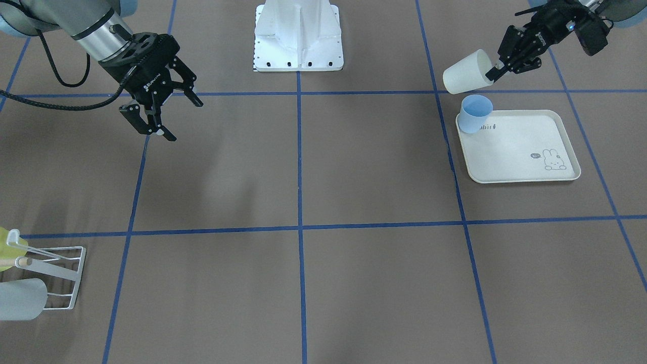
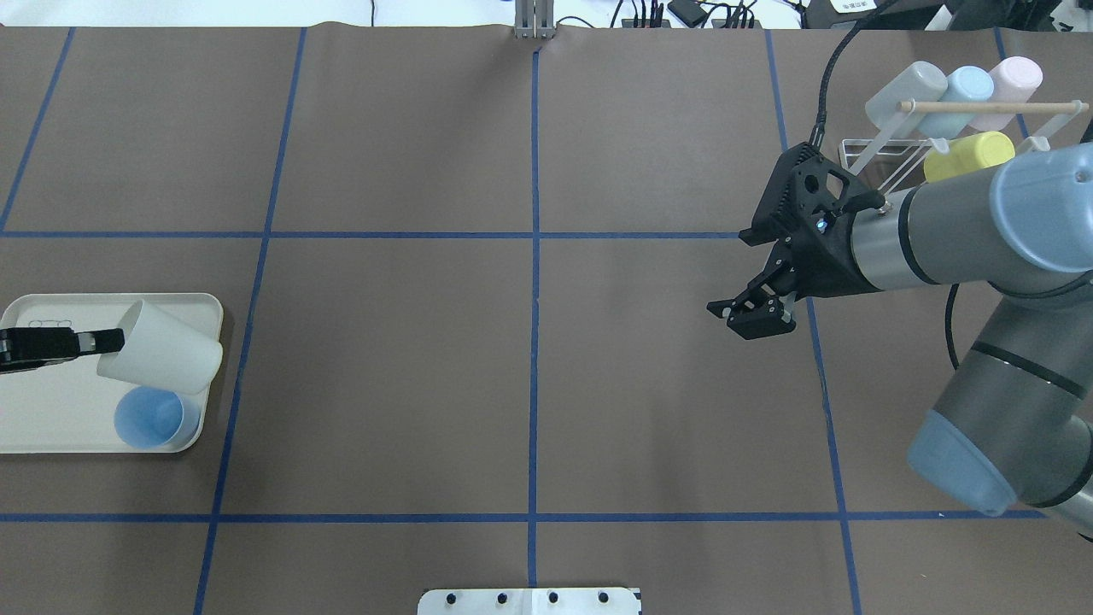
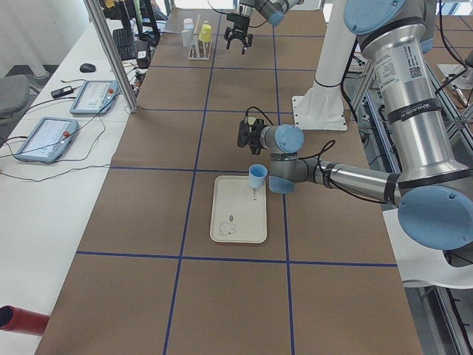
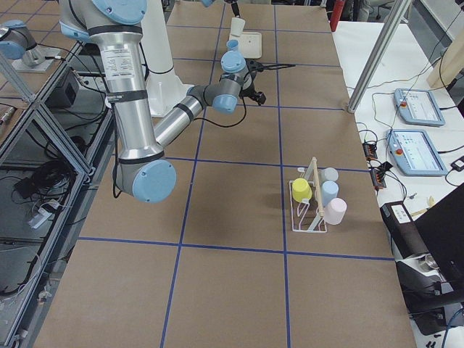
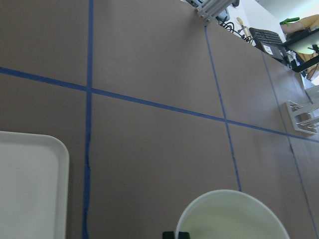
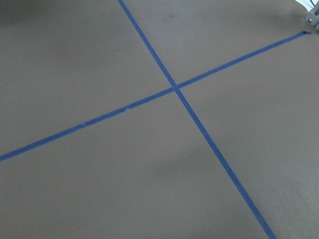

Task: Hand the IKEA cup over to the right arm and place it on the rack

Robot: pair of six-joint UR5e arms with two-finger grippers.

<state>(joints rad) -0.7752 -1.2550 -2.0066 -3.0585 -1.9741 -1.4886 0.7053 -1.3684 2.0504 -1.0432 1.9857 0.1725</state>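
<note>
While the left hand (image 1: 500,71) pinched the rim of the cream IKEA cup (image 1: 466,74), one finger inside and one outside, that cup hung tilted in the air, mouth toward the hand.

- IKEA cup: off the desk (image 1: 354,177), over the edge of the tray (image 1: 525,151), just beside and higher than the blue cup (image 1: 476,114).
- Blue cup: upright, mouth up, in a corner of the tray.
- Tray: cream, flat on the desk, rabbit drawing in the opposite corner.
- Right arm (image 1: 86,25): on the far side of the desk from the tray, thick black cable trailing.
- Right hand (image 1: 169,119): fingers spread, nothing between them, raised above the desk, well apart from the IKEA cup.
- Rack (image 2: 888,154): white wire, wooden dowel (image 2: 990,107) across the top, near the right arm. It carried a grey cup (image 2: 905,90), a light-blue cup (image 2: 961,90), a pink cup (image 2: 1008,81) and a yellow cup (image 2: 969,155), all lying slanted on the prongs.
</note>
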